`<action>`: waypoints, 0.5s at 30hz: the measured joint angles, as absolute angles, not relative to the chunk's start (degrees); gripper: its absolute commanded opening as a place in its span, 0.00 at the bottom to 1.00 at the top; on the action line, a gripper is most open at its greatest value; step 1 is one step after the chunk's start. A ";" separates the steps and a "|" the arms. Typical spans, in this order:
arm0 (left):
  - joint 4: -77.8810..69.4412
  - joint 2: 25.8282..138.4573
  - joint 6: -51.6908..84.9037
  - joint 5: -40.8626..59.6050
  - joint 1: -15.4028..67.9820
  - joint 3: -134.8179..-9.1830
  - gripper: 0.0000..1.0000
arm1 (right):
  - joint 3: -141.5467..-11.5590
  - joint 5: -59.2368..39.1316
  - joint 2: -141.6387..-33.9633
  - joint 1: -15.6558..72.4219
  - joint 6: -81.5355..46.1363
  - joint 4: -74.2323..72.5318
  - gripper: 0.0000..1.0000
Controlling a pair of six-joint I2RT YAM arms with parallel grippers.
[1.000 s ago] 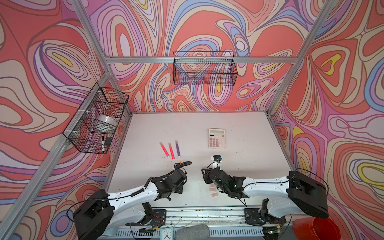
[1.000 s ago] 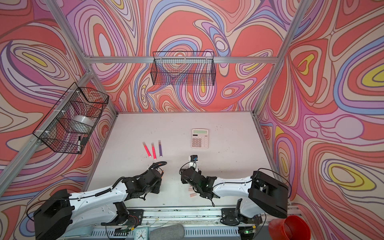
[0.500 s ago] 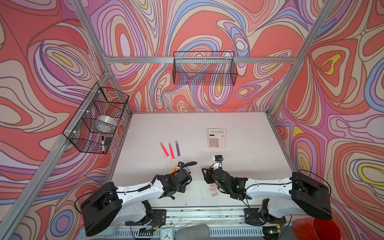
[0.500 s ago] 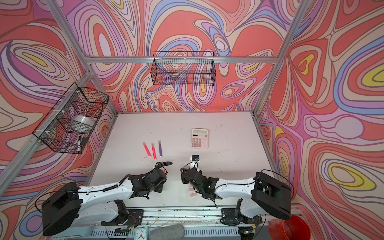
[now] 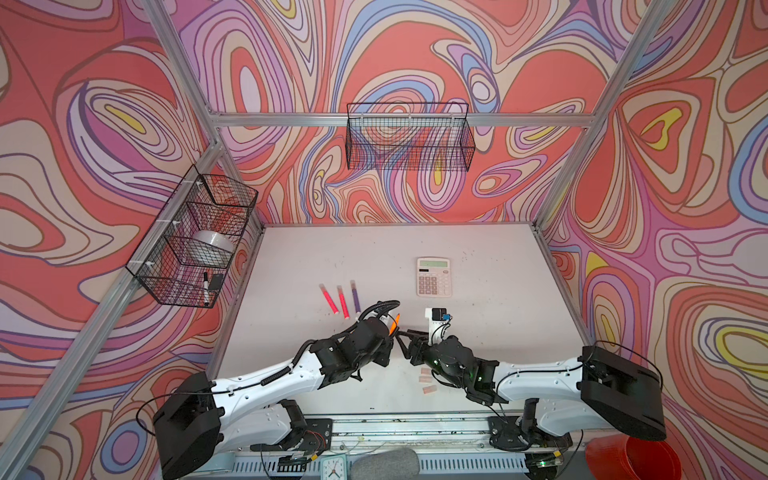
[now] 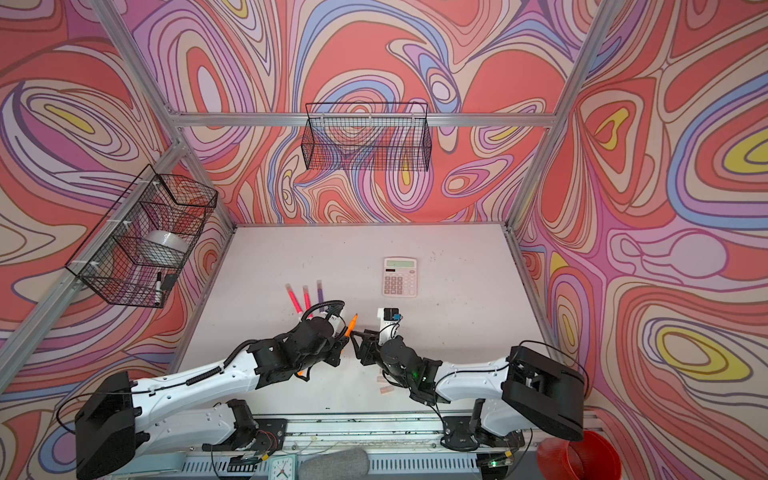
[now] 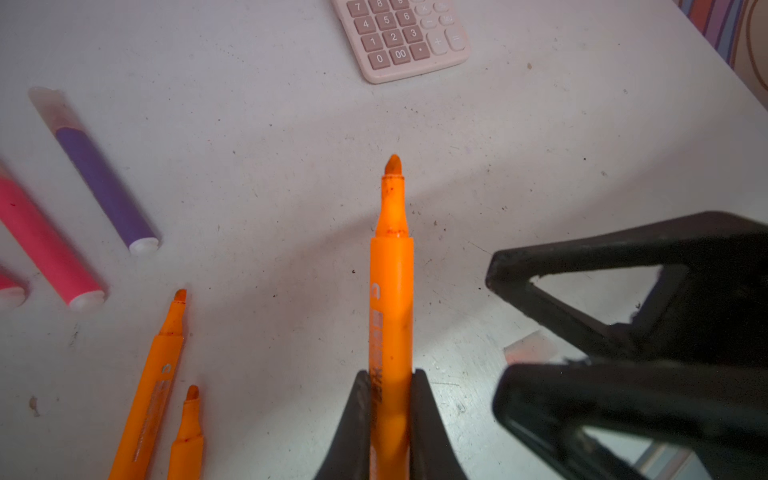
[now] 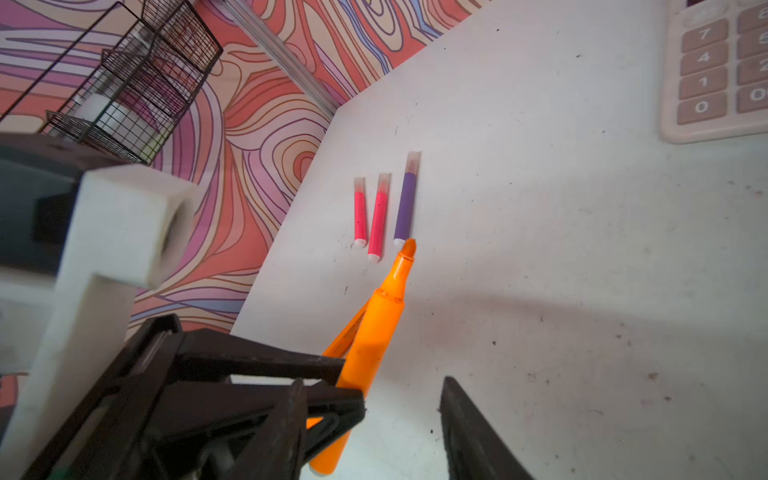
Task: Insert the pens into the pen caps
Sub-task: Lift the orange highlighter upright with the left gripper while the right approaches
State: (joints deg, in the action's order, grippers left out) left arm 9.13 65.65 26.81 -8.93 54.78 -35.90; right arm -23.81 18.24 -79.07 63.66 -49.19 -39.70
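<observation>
Three pens already wear their caps: two pink pens (image 5: 328,300) and a purple pen (image 5: 355,297) lie side by side on the worktop (image 5: 498,266), capped ends toward the back wall. Three orange ones remain bare, so the job looks about half done. One orange pen (image 7: 390,291) is up off the worktop in the left jaws, which are clamped tight on the lower part of its barrel, with the bare tip pointing away from the wrist. In both top views that tip pokes out just beside the right jaws. Two more orange pens (image 7: 156,395) lie uncapped on the worktop, close together and near the capped three. Three loose caps (image 5: 424,379) sit in a short row on the worktop just beside the right arm, apart from every pen. The right jaws stand about halfway open and seem to hold nothing. In the left wrist view one cap (image 7: 528,349) appears to lie on the worktop, seen through the gap between them, not gripped. By that reading, a cap must be picked up before the held pen can go in.
</observation>
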 measured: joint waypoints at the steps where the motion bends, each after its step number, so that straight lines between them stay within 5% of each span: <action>1: 8.67 65.65 26.33 -8.60 54.78 -35.90 0.00 | -23.81 18.04 -79.48 63.66 -49.28 -40.66 0.54; 6: 6.09 65.43 24.47 -6.35 54.78 -35.33 0.00 | -23.81 18.13 -81.32 63.37 -50.30 -43.77 0.51; 15: 1.41 62.17 21.71 -1.48 54.76 -31.62 0.00 | -24.25 18.41 -83.07 63.33 -51.88 -44.58 0.20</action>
